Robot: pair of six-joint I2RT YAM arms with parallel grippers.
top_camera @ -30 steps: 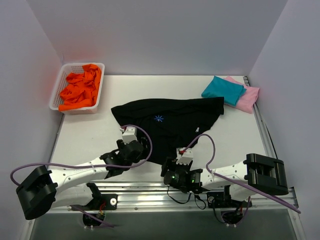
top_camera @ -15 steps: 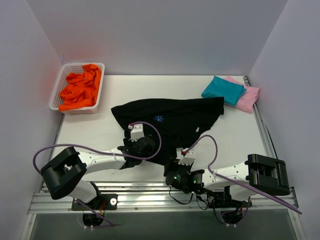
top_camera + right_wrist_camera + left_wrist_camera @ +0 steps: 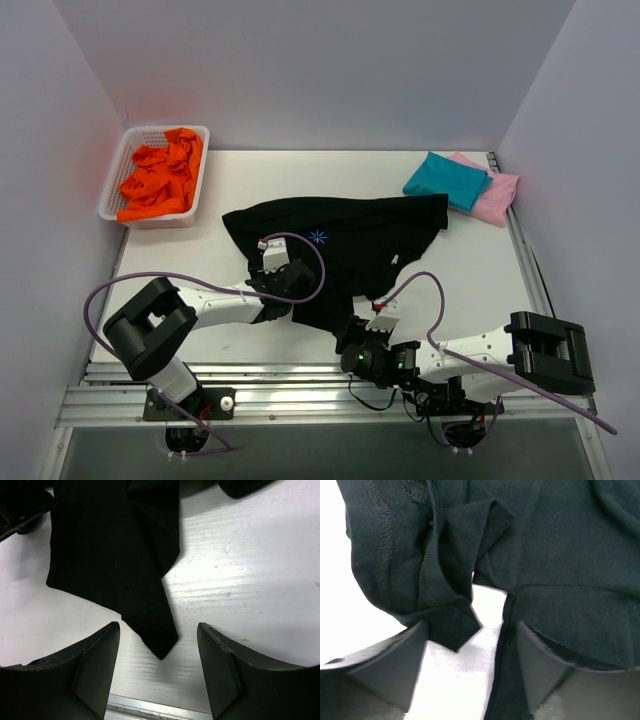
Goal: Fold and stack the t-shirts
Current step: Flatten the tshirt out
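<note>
Sprawling across the middle of the white table (image 3: 470, 275), the black t-shirt (image 3: 345, 245) lies loosely spread and wrinkled, its pale-blue starburst mark (image 3: 318, 237) facing up. Everything else sits around that shirt.

At the shirt's near-left edge, the left gripper (image 3: 470, 645) is low over the table with its jaws wide apart. A folded point of the black hem lies between the fingers (image 3: 395, 665) and nothing is pinched. Bare tabletop shows in the gap beside that point.

At the shirt's nearest corner, the right gripper (image 3: 159, 645) is also spread, its jaws standing either side of the pointed tip of cloth. The tip rests flat on the table and I see no finger touching it.

Beyond the shirt's far-right end, well apart from both grippers, the teal t-shirt (image 3: 447, 180) lies folded on top of the pink t-shirt (image 3: 497, 203), whose edge peeks out on the outer side.

Off the shirt's far-left end stands a white basket (image 3: 155, 220) heaped with orange cloths (image 3: 160, 172).
</note>
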